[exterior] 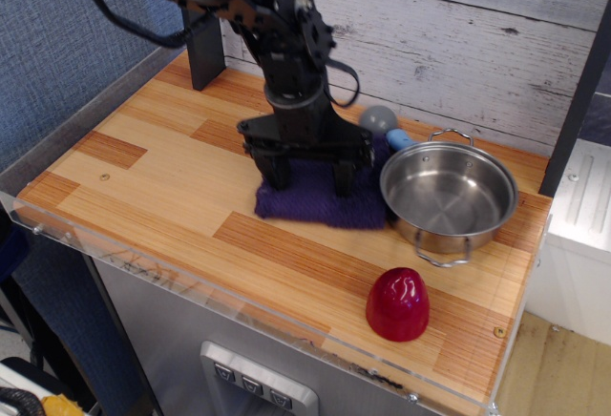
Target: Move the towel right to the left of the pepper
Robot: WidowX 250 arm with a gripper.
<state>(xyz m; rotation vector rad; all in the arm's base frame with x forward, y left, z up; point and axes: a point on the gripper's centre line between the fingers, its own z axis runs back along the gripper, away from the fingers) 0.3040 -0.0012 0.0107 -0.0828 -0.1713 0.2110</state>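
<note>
Towel point(320, 201) at centre of frame, flat on the wooden surface point(172, 177): dark purple terry, roughly square, fuzzy edges, right edge touching or just short of the steel pot point(447, 197), can't tell which. Black gripper point(307, 185) coming down from upper left of frame, fingers point(276, 170) spread wide and planted on the towel's top face, one toward each side; no visible pinch of the cloth. Pepper point(397, 303) at lower right of frame near the front edge: glossy red dome, lobed top, standing upright, apart from the towel and just in front of the pot's near handle. Pot right of centre, empty, handles pointing back and front. Grey scoop with blue handle point(386, 126) behind the towel, between gripper and pot rim, partly hidden.
</note>
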